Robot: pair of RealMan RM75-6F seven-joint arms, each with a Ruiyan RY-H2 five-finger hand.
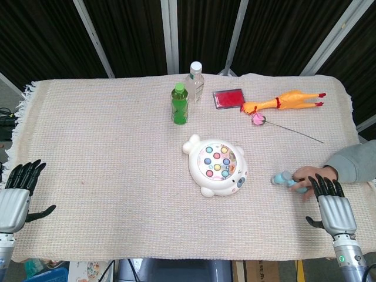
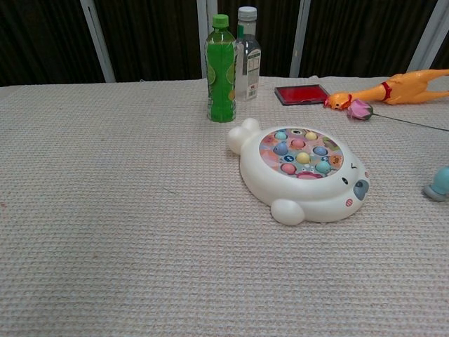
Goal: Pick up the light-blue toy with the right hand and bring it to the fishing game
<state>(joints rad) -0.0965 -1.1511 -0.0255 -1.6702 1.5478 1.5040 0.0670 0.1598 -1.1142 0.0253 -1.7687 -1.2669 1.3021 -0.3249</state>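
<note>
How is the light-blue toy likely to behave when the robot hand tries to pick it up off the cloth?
The light-blue toy lies on its side and looks rounded, so it may roll if nudged. It looks like smooth plastic, probably light and possibly slippery. The right robot hand is open beside it; a person's hand touches the toy now.

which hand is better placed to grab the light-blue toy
Right. The right robot hand hovers open beside the light-blue toy; the left robot hand hovers at the left table edge.

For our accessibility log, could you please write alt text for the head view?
A person's hand holds the light-blue toy right of the fishing game. Both robot hands, left hand and right hand, hover open at the table's near edge.
</note>
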